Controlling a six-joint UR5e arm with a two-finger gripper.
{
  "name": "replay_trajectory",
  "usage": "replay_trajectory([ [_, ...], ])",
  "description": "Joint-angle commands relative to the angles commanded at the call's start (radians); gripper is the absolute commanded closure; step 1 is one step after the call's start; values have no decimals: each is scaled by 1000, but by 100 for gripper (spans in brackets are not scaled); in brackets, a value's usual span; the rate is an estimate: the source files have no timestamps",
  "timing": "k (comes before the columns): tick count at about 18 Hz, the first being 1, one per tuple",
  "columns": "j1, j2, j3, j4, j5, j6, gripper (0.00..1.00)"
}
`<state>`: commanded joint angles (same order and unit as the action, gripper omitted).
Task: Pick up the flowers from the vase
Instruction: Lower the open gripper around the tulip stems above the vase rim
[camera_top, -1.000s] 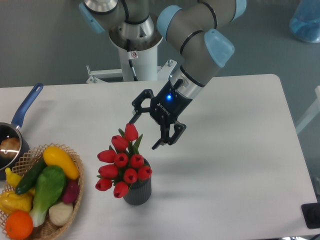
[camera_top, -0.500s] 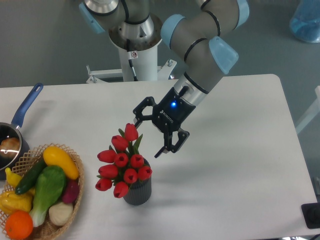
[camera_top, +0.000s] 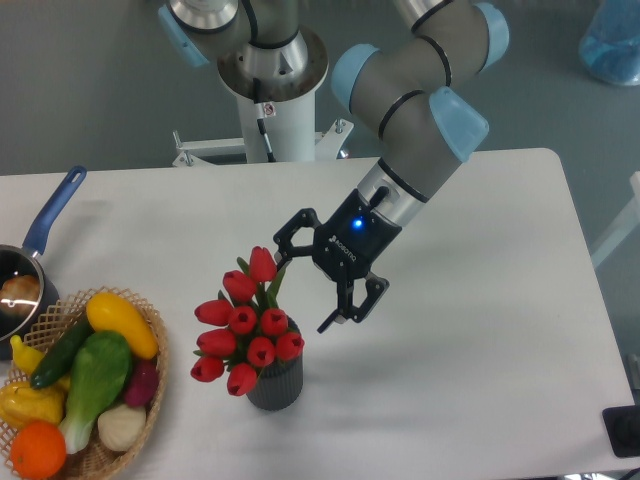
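Note:
The flowers (camera_top: 245, 325), a bunch of red tulip buds with green leaves, stand in the vase (camera_top: 274, 382), a dark grey ribbed cylinder near the table's front. My gripper (camera_top: 302, 293) is open and empty, tilted down to the left. It hangs just right of and slightly above the bunch. One fingertip is close to the topmost bud, the other is right of the vase mouth. I cannot tell whether a finger touches the flowers.
A wicker basket (camera_top: 150, 385) of toy vegetables sits at the front left. A blue-handled saucepan (camera_top: 35, 262) lies at the left edge. The robot's base (camera_top: 270, 90) stands behind the table. A black object (camera_top: 625, 430) is at the front right corner.
My gripper has moved down and to the right, toward the front of the table, staying open. The flowers and vase have not moved.

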<state>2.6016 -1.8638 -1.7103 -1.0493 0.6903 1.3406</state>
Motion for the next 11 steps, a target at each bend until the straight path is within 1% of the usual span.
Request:
replay_trajectory([
  [3, -3, 0, -11, 2, 0, 35, 0],
  [6, -5, 5, -6, 18, 18, 112, 0],
  [8, -9, 6, -6, 18, 44, 123, 0],
  [11, -26, 0, -8, 21, 45, 124, 0],
])
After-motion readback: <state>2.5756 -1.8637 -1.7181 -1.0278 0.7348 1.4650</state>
